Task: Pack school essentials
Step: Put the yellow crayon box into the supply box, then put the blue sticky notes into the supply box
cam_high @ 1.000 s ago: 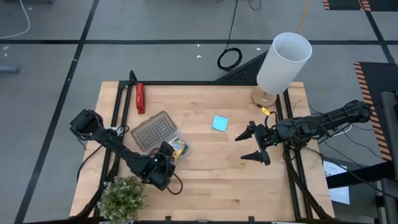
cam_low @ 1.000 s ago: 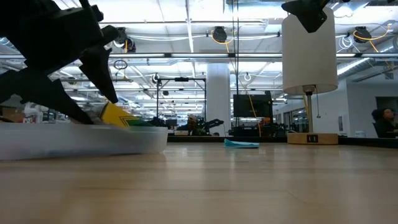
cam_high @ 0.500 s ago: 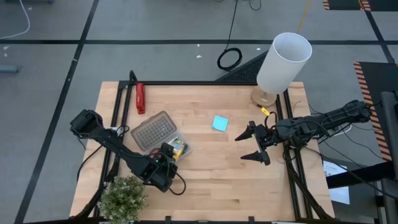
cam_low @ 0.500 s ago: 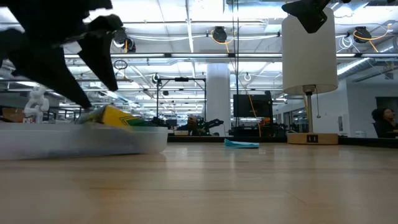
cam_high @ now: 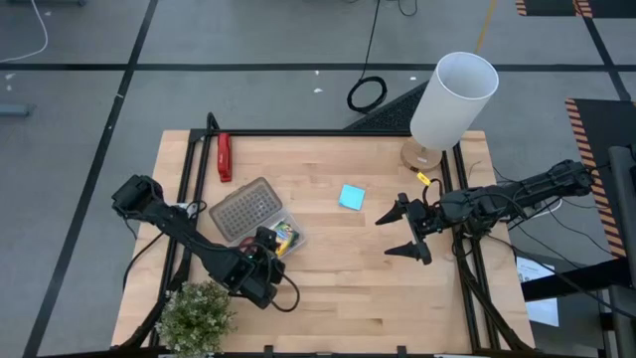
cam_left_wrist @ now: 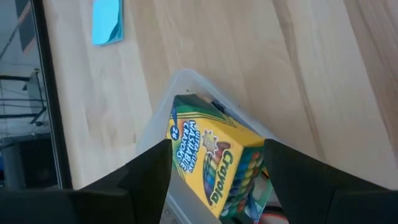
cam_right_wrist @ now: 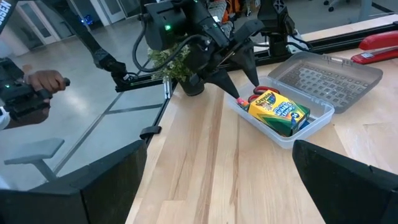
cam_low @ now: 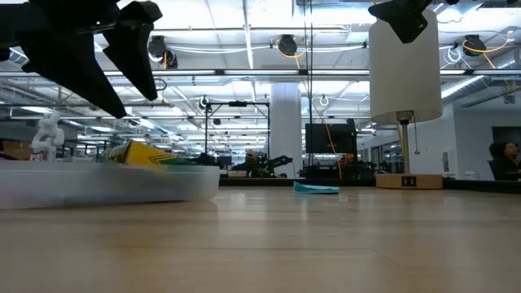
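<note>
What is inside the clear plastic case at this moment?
In the clear plastic case lies the yellow-green crayon box, tilted. Beside it shows something red, probably the scissors' handle. Whatever is under the crayon box is covered and cannot be seen.

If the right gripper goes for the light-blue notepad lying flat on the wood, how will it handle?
The light-blue notepad lies flat and thin on the table, so open fingers may slide over it and it may skid rather than lift. It looks like a paper block: probably light, likely to flex if pinched at one corner. The right gripper waits nearby, open.
</note>
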